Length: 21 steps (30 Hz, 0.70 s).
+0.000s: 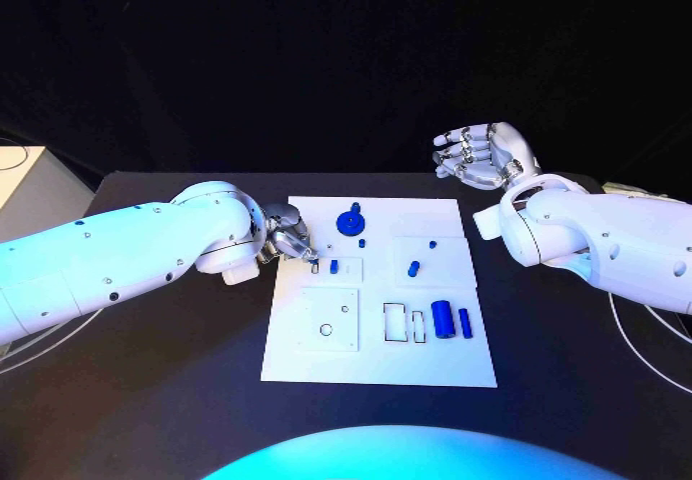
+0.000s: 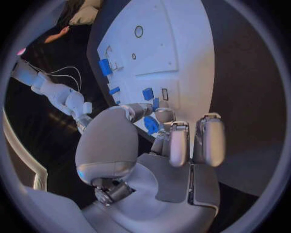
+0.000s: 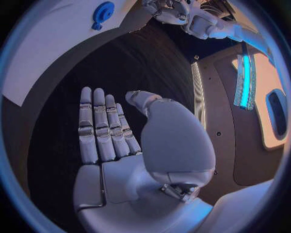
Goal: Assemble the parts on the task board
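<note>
The white task board [image 1: 378, 355] lies in the middle of the table. A blue round knob [image 1: 351, 220] stands near its far edge, also in the left wrist view [image 2: 152, 126] and the right wrist view [image 3: 103, 10]. Small blue parts [image 1: 335, 266] [image 1: 414, 267] lie mid-board, and two blue cylinders [image 1: 443, 320] [image 1: 464, 322] lie nearer me on the right. My left hand [image 1: 291, 238] hovers at the board's far left edge, fingers [image 2: 179, 141] curled in, with a small part held in them. My right hand [image 1: 483, 155] is raised beyond the far right corner, fingers [image 3: 100, 126] straight and holding nothing.
The board has a square plate with a round hole [image 1: 326, 328] [image 2: 138, 31] and rectangular slots [image 1: 395, 320] near the cylinders. A narrow slot [image 1: 315, 267] [image 2: 165, 93] sits just below my left fingertips. Black table [image 1: 159, 400] surrounds the board; a pale box [image 1: 29, 180] stands far left.
</note>
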{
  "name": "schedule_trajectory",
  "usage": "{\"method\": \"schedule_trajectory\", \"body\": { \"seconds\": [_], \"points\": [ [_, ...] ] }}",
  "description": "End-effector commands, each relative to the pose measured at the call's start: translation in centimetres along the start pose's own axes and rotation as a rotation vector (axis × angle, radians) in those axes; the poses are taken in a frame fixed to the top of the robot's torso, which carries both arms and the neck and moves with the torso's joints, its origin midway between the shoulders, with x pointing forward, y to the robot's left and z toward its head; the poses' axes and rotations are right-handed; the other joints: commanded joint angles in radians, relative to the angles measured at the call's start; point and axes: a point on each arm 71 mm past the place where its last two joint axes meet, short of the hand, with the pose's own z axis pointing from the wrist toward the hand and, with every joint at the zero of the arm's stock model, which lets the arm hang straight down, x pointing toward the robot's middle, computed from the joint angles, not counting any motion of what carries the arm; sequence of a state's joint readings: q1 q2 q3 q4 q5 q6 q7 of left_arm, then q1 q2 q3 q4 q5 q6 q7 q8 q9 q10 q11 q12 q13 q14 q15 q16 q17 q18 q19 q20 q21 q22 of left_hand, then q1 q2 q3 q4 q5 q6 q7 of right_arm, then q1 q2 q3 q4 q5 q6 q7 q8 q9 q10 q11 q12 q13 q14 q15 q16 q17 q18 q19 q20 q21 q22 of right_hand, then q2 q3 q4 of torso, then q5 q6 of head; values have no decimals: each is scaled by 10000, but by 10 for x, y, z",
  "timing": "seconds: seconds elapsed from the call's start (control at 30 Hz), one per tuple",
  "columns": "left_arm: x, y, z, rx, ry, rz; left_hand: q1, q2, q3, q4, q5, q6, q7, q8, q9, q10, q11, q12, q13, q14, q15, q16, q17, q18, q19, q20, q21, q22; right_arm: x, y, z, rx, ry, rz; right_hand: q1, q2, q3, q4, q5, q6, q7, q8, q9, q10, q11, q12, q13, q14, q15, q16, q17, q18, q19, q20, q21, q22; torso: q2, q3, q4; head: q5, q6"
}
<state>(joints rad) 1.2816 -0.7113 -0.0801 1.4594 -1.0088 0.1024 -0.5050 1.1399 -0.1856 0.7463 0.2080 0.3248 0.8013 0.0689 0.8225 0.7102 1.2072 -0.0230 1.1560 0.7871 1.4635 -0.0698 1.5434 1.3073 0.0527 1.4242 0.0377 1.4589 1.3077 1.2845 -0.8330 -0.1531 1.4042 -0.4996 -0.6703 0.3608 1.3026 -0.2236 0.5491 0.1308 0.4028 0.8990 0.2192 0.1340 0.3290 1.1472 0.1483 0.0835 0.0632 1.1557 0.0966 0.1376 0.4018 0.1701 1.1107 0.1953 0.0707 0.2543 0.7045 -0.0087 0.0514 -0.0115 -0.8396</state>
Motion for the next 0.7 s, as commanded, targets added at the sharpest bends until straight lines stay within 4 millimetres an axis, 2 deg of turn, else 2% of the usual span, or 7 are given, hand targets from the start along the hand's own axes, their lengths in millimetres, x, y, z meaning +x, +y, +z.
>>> {"method": "schedule_trajectory", "body": {
  "seconds": [0.03,0.13,0.2,0.7],
  "points": [
    [2,0,1,-291,185,527,-151,23,1540,-1446,44,267,-193,71,1181,95,2,29,-32,947,-82,54,2217,-6,89,-22,37,454,2,1,0,-111,187,28,-102,-18,12,-48,19,-15,67,-67,-11,-14,67,-66,-7,-63,17,-52,-17,112,-48,45,-42,-12,4,-2,12,6,-34],
    [4,0,2,-365,183,600,-225,12,1583,-1472,42,311,-211,95,1189,136,-13,28,-55,952,-94,62,2232,-19,128,-32,66,512,2,0,0,-109,190,30,-102,-18,12,-48,19,-15,67,-67,-11,-14,67,-66,-7,-63,17,-52,-17,112,-48,45,-42,-12,3,-4,13,44,-109],
    [6,0,3,-426,191,634,-307,4,1620,-1496,43,361,-235,129,1203,152,-34,-11,-148,957,-110,70,2246,-33,170,-46,98,574,2,0,0,-104,187,33,-132,-6,4,-33,-6,-13,71,-76,-13,-13,71,-73,-6,-56,22,-65,-36,113,-48,53,-45,-39,7,-5,1,84,-100],
    [9,-5,7,-370,-73,809,-439,-2,1700,-1562,73,435,-284,190,1237,279,-79,30,-108,965,-148,81,2267,-62,254,-79,164,700,2,0,-1,-84,219,59,-160,3,-5,-19,-37,-14,75,-87,-16,-16,75,-81,-5,-52,27,-79,-56,115,-49,61,-48,-66,0,1,4,35,-182]
  ]
}}
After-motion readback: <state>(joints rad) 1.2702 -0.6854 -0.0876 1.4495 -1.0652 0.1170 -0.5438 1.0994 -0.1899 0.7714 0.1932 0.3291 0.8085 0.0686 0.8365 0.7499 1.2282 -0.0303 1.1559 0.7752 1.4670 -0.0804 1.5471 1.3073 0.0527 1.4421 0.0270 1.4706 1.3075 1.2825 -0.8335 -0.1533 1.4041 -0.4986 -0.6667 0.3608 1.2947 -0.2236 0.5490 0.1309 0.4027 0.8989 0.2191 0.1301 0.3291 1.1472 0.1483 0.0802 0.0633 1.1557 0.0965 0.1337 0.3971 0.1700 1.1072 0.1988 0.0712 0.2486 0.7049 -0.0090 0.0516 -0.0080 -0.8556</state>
